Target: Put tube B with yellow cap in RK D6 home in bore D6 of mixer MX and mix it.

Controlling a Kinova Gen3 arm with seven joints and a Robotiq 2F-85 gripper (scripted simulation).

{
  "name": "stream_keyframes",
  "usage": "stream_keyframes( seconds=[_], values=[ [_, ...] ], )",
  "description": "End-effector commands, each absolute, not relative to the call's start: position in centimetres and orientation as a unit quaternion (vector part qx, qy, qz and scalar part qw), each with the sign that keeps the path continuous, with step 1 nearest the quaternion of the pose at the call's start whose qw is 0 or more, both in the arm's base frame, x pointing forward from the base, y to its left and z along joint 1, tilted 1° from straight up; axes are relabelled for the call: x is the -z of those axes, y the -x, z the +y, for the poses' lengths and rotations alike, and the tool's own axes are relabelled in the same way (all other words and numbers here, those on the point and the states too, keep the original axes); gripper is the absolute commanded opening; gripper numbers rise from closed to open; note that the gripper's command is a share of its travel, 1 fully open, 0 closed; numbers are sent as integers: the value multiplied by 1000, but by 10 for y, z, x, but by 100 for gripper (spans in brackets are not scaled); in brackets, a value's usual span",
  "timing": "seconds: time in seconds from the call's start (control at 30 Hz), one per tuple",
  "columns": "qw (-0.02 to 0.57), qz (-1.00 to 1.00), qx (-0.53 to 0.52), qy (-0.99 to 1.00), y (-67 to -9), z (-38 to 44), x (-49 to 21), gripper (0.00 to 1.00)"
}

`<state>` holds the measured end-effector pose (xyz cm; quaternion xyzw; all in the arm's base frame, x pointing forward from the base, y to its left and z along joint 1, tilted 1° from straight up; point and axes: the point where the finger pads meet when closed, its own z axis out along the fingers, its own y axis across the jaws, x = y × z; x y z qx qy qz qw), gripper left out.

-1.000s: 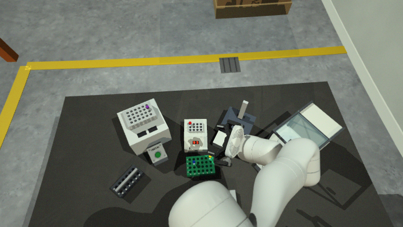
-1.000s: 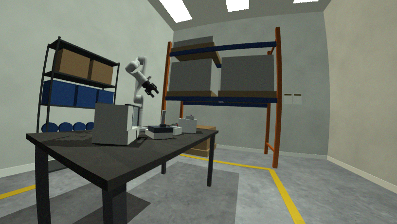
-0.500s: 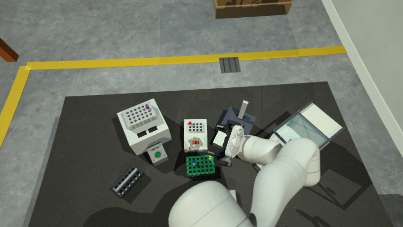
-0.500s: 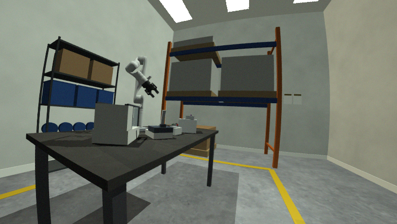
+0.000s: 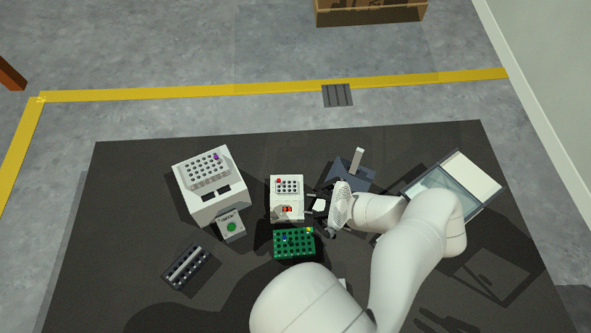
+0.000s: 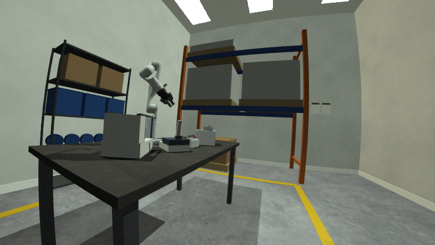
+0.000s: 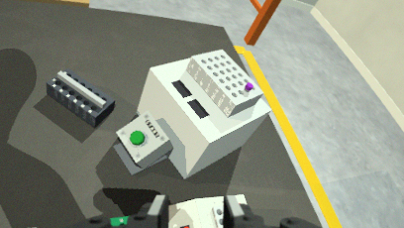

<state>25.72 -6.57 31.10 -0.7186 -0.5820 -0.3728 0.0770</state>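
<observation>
Tube B's yellow cap (image 5: 308,229) shows at the far right corner of the green rack RK (image 5: 294,245); a sliver of the rack shows in the wrist view (image 7: 119,220). The mixer MX (image 5: 215,192) (image 7: 198,134) is the large white box with a perforated shaking block; its green START key (image 5: 231,226) (image 7: 137,138) sits on the sloping front. My gripper (image 5: 316,211) (image 6: 169,101) (image 7: 195,211) hangs high above the bench, right of the dry block, tilted toward the mixer. Its fingers are partly closed with a gap and nothing between them.
A purple-capped tube (image 5: 215,156) (image 7: 249,86) stands in the mixer, a blue-capped one (image 5: 284,237) in the rack, a red-capped one (image 5: 278,180) in the dry block DB (image 5: 287,200). The magnet block MG (image 5: 186,266) (image 7: 79,96) lies front left. The spectrophotometer (image 5: 348,170) and the balance (image 5: 456,180) stand right.
</observation>
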Motion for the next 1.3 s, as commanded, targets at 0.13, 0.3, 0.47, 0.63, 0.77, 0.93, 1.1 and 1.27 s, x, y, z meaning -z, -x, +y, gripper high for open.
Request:
stream_keyframes(
  seconds=[0.13, 0.3, 0.47, 0.63, 0.77, 0.93, 1.1, 1.27],
  values=[
    [75, -601, 366, 707, -258, -65, -311, 42],
    [74, -620, 359, 693, -258, -63, -310, 42],
    [73, -640, 352, 679, -259, -62, -310, 42],
    [72, -651, 347, 671, -260, -61, -310, 42],
    [71, -666, 341, 659, -260, -60, -309, 42],
    [69, -685, 333, 645, -261, -59, -309, 42],
    [68, -699, 326, 632, -261, -57, -309, 42],
    [67, -713, 320, 620, -262, -56, -308, 42]
  ],
)
